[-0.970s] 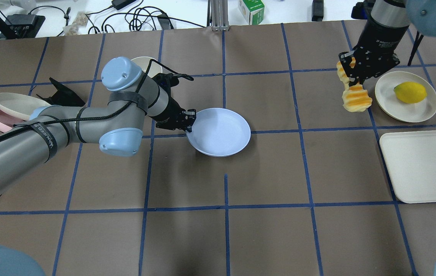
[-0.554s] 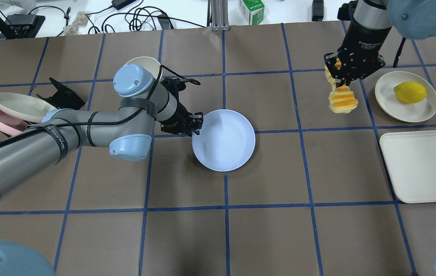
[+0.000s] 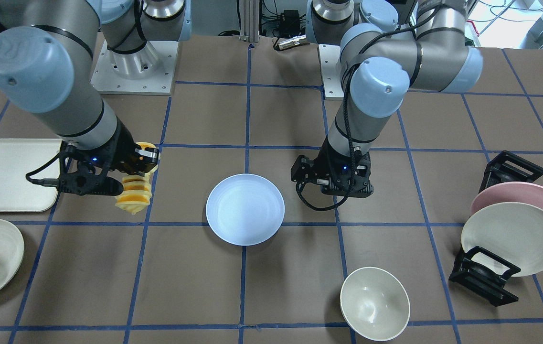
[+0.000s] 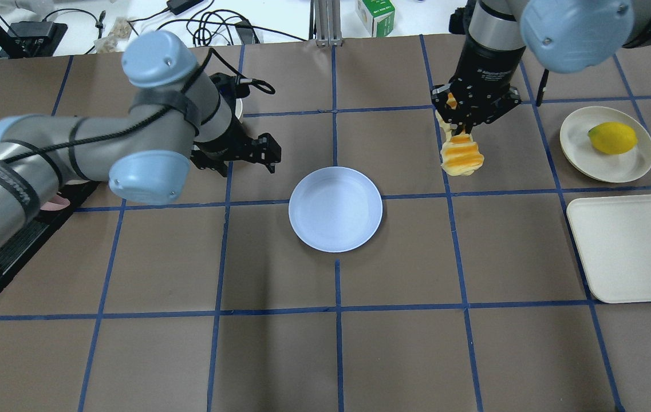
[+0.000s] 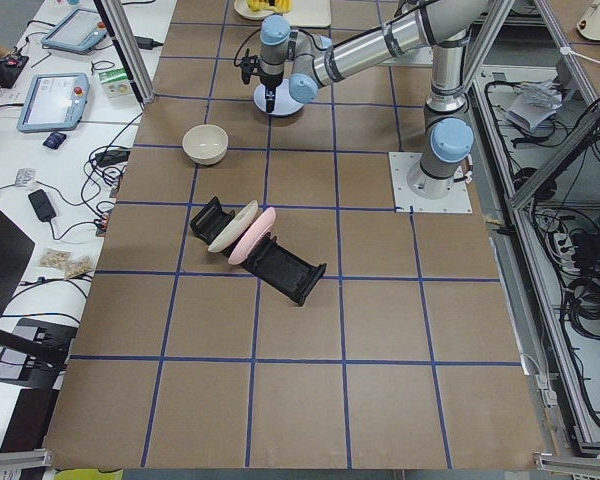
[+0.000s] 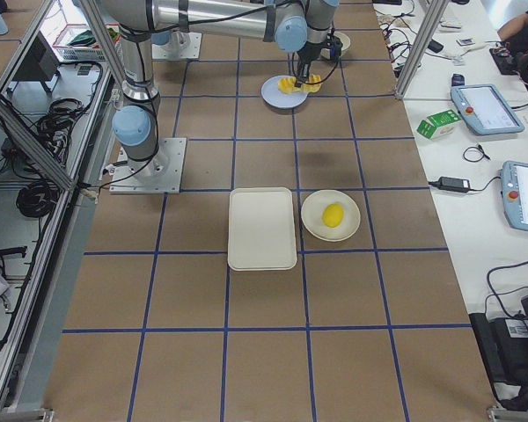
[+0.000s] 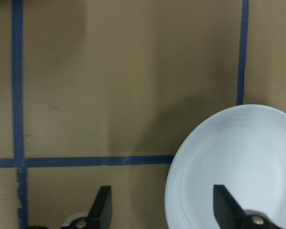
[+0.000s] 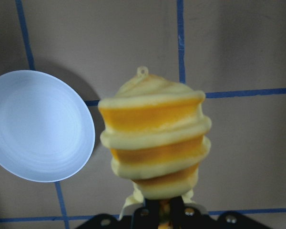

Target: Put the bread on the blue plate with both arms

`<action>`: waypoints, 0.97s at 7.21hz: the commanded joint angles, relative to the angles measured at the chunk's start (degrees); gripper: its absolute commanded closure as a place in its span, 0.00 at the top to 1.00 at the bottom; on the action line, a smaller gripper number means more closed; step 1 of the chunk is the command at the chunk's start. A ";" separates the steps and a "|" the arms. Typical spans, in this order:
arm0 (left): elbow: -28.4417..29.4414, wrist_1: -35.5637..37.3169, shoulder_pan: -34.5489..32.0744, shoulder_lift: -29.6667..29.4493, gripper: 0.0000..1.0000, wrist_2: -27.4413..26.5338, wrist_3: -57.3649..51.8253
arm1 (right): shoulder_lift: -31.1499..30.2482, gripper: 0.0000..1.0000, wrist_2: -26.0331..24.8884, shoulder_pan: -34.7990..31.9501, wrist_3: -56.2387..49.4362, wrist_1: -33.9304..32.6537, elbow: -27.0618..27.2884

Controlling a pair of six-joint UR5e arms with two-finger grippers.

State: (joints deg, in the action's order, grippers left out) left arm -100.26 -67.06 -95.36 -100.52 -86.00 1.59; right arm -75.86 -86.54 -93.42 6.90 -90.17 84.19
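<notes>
The blue plate (image 4: 335, 209) lies flat and empty on the brown table, also seen in the front view (image 3: 245, 209). My left gripper (image 4: 269, 154) is open and empty, a short way left of and beyond the plate; in the left wrist view its fingers (image 7: 102, 210) stand apart, with the plate (image 7: 238, 162) in front on the right. My right gripper (image 4: 465, 117) is shut on the top end of the bread (image 4: 461, 157), a yellow-orange ridged loaf hanging down in the air to the right of the plate. The right wrist view shows the bread (image 8: 155, 143) beside the plate (image 8: 38, 126).
A cream plate (image 4: 631, 163) with a yellow fruit (image 4: 612, 137) and a cream tray (image 4: 634, 246) sit at the right. A white bowl (image 3: 374, 303) and a black rack (image 3: 484, 274) holding a pink plate (image 3: 524, 193) and a cream plate (image 3: 512, 236) stand on the left side.
My left gripper let go of the blue plate's rim and drew back to the left; the plate now lies flat. My right arm carried the bread left, closer to the plate.
</notes>
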 commanded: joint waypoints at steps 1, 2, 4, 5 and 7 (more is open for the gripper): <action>11.61 -23.38 2.97 5.40 1.00 -3.38 -5.89 | 3.15 0.00 0.84 -5.52 5.30 -3.41 0.10; 15.23 -29.65 4.47 6.90 1.00 -3.47 -5.90 | 4.74 0.00 0.93 -8.25 9.84 -5.35 0.19; 16.15 -30.42 4.74 10.85 1.00 -5.05 -5.99 | 9.66 0.00 1.02 -12.82 16.01 -11.76 0.36; 15.28 -29.11 5.00 10.87 1.00 -4.88 -5.90 | 11.07 0.00 0.93 -14.76 18.91 -11.87 0.80; 10.80 -21.93 3.60 11.38 1.00 -5.14 -5.97 | 13.44 0.00 1.11 -16.27 19.55 -13.10 1.15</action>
State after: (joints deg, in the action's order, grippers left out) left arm -87.31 -93.26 -91.19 -90.05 -90.98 -3.76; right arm -64.19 -85.48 -108.69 25.58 -102.62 85.12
